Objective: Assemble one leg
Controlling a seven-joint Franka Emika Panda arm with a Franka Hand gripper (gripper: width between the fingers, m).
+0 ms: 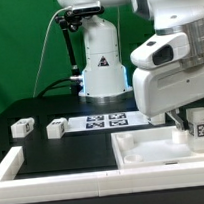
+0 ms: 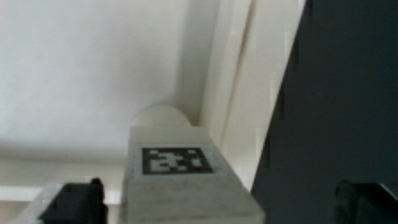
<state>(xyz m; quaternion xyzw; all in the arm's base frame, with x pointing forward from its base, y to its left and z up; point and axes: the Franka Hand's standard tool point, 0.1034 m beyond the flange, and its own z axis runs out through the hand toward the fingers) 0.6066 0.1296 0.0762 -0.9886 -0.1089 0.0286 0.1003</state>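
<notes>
A leg (image 1: pixel 199 123), a small white block with a black-and-white tag, stands upright at the corner of the large white tray-shaped piece (image 1: pixel 144 146) on the exterior view's right. My gripper (image 1: pixel 191 119) is down around this leg. In the wrist view the leg (image 2: pixel 185 175) lies between the two dark fingertips (image 2: pixel 75 200), with a gap on each side, so my gripper (image 2: pixel 221 202) is open around it and not touching it. The tray's raised rim (image 2: pixel 240 70) runs beside the leg. Two more legs (image 1: pixel 22 126) (image 1: pixel 58 127) lie on the black table at the exterior view's left.
The marker board (image 1: pixel 105 120) lies flat in front of the robot's white base (image 1: pixel 101 75). A white raised border (image 1: pixel 17 163) runs along the table's front at the exterior view's left. A green backdrop stands behind.
</notes>
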